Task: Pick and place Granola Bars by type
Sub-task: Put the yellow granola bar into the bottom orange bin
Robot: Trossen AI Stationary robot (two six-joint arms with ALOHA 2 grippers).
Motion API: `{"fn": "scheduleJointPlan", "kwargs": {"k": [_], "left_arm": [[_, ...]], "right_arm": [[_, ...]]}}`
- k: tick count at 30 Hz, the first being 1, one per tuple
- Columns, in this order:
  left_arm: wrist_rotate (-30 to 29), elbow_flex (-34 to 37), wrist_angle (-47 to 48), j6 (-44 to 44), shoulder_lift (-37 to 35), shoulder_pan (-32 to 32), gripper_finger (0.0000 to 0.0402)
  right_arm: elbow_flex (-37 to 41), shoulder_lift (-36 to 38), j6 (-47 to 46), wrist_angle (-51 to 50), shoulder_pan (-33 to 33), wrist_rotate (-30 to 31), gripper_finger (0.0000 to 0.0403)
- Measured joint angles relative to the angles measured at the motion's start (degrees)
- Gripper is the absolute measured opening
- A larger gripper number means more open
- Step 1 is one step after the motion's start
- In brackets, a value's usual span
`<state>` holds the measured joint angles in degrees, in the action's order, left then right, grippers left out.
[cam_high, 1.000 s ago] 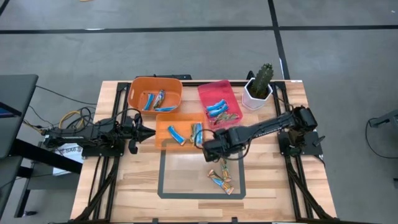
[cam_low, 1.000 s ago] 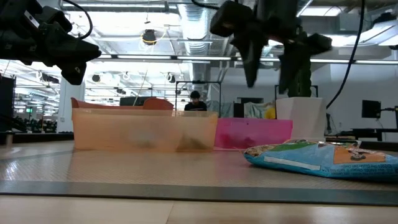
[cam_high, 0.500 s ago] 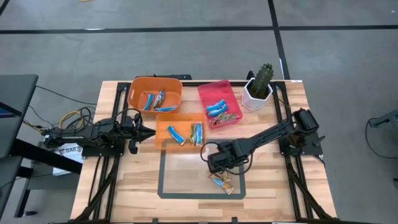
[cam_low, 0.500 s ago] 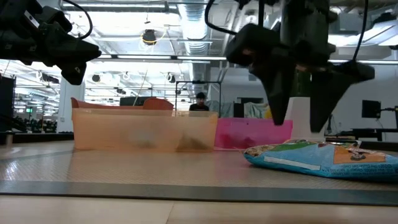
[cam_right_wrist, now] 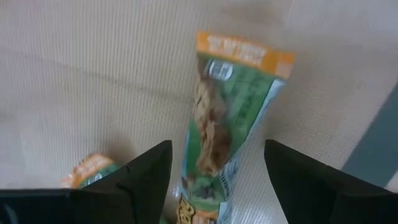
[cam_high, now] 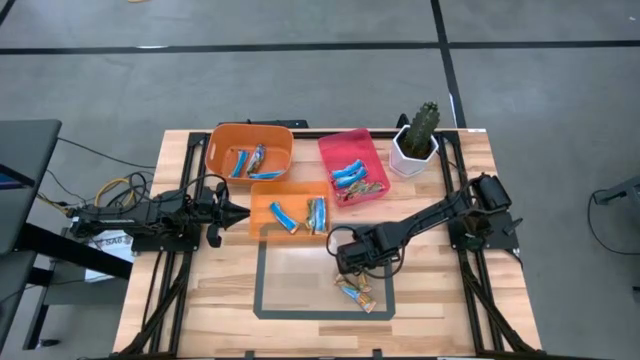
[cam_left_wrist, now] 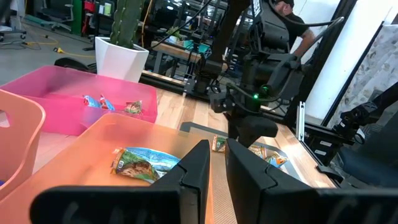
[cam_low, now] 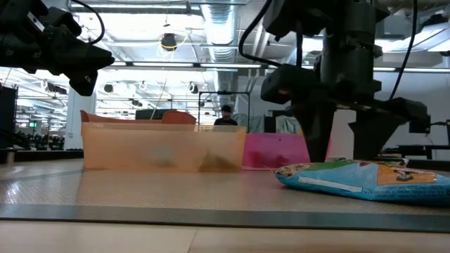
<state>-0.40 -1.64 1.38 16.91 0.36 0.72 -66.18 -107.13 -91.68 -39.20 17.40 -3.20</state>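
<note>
Granola bars with green, tan and orange wrappers lie flat on the table inside a grey taped rectangle (cam_high: 262,300). One bar (cam_right_wrist: 230,118) lies straight below my right gripper (cam_right_wrist: 217,149), and another bar's end (cam_right_wrist: 93,167) shows beside it. My right gripper (cam_high: 349,262) is open and low over them, with one finger on each side of the bar and not touching it. In the low view a bar (cam_low: 362,179) lies in front of that gripper (cam_low: 337,140). My left gripper (cam_high: 240,212) is shut and empty, level, at the left edge of the flat orange bin (cam_high: 258,222).
The round orange bin (cam_high: 220,150), the pink bin (cam_high: 330,150) and the flat orange bin each hold sorted bars. A cactus in a white pot (cam_high: 415,140) stands at the far right. Bare wood lies at the table's near edge.
My right gripper has moved from beside the pink and flat orange bins toward the table's near edge and down, and now hangs low over the bars in the taped rectangle. It has stayed open. The bars have not moved.
</note>
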Motion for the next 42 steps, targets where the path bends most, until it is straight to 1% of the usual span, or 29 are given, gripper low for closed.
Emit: {"fn": "scheduleJointPlan", "kwargs": {"k": [6, 9, 12, 22, 29, 34, 42], "left_arm": [[0.0, 0.0, 0.0, 0.0, 0.0, 0.0, 0.0044], [0.0, 0.0, 0.0, 0.0, 0.0, 0.0, 0.0044], [0.0, 0.0, 0.0, 0.0, 0.0, 0.0, 0.0044], [0.0, 0.0, 0.0, 0.0, 0.0, 0.0, 0.0044], [0.0, 0.0, 0.0, 0.0, 0.0, 0.0, 0.0044], [0.0, 0.0, 0.0, 0.0, 0.0, 0.0, 0.0044], [0.0, 0.0, 0.0, 0.0, 0.0, 0.0, 0.0044]], "right_arm": [[1.1, 0.0, 0.6, 2.2, 0.1, -0.9, 0.0247], [1.1, 0.0, 0.7, 2.1, 0.1, -0.8, 0.0234], [1.1, 0.0, 0.7, 2.2, 0.1, -0.3, 0.0207], [1.1, 0.0, 0.7, 2.2, 0.1, 0.1, 0.0085], [1.0, 0.0, 0.8, 2.3, 0.1, 0.1, 0.0034], [1.0, 0.0, 0.8, 3.0, 0.1, 0.1, 0.0012], [0.9, 0.0, 0.8, 6.5, 0.1, 0.1, 0.0007]]}}
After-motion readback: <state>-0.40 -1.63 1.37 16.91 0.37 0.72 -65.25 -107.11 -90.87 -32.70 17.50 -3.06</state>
